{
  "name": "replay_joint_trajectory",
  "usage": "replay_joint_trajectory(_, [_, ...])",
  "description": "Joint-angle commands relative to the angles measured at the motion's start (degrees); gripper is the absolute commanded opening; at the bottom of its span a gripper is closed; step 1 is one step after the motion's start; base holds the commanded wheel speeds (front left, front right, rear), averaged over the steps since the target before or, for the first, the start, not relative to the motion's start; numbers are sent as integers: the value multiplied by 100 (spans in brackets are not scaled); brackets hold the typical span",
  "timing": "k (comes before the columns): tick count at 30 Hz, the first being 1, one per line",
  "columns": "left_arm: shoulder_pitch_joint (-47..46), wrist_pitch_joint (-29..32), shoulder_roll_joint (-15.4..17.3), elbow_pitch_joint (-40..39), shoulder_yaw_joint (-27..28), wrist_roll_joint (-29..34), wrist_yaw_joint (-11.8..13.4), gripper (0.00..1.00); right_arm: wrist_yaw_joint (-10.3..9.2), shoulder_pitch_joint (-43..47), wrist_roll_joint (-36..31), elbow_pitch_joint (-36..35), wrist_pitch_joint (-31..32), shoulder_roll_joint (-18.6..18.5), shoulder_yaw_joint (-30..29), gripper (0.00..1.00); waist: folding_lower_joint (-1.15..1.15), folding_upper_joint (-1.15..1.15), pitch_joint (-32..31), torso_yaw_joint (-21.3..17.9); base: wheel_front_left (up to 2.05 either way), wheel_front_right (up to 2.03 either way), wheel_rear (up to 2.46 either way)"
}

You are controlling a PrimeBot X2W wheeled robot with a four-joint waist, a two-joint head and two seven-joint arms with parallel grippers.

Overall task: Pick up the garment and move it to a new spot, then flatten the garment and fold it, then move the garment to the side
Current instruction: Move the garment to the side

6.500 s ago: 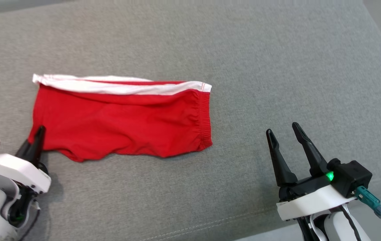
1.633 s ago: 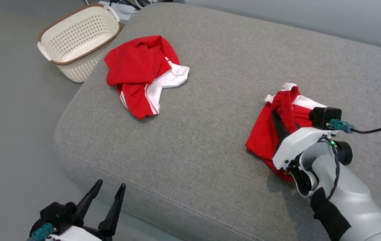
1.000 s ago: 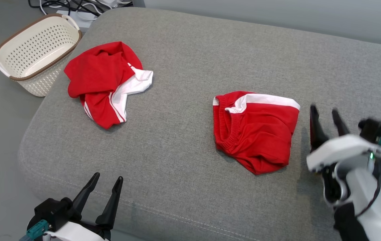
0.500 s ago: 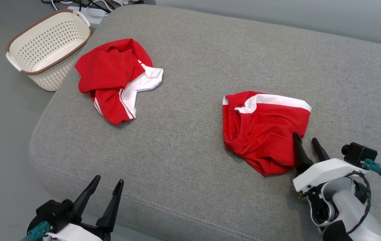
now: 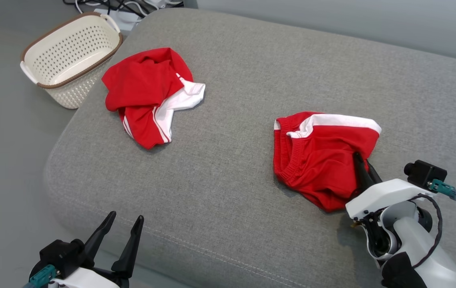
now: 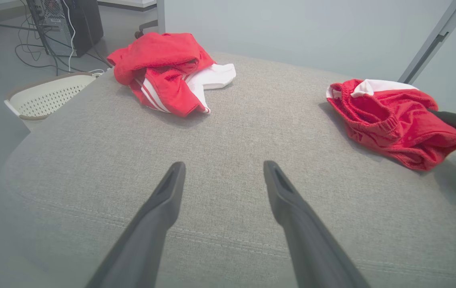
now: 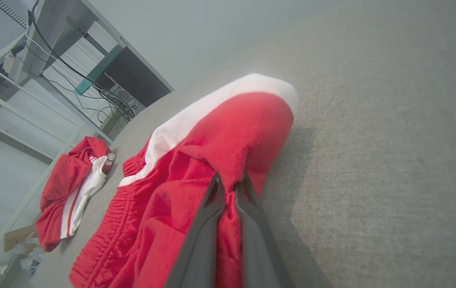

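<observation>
Bright, even light; soft shadows; wrist-view edges seemingly warped.

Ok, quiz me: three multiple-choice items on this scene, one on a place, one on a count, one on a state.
1. The basket stands: A) on the floor beside the grey cushion; B) on the cushion; C) on a table.
2. Red garments on the cushion: A) one; B) two; C) three.
3. The right end effector is: A) open in the air; B) gripping the basket; C) shut on the folded shorts.
A, floor shows under it; B, the crumpled garment plus the shorts; C, red fabric is pinched in it.
</observation>
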Motion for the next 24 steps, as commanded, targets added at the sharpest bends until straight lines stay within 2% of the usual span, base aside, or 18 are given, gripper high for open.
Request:
replay_joint_trajectory(1, [-146,-58,99,-92,247,-5,-42,100,43,40,-118,-166,-61,55,43,0,0,0,-76,-70,0,0,0])
replay_joint_trajectory(8, [-34,-58,-34,-116,321,132,-42,100,43,374,-393,-444,-61,55,-351,0,0,0,-321,-422,0,0,0])
replay_joint_trajectory(13, [-15,-58,-107,-238,344,250,-42,100,43,629,-523,-559,-61,55,-532,0,0,0,-460,-813,0,0,0])
replay_joint_trajectory(17, [2,-58,-142,-436,358,343,-42,100,43,862,-573,-735,-61,55,-586,0,0,0,-511,-1316,0,0,0])
replay_joint_trajectory(24, [37,-58,-155,-783,576,448,-42,100,43,1251,-637,-1137,-61,55,-498,0,0,0,-432,-2484,0,0,0])
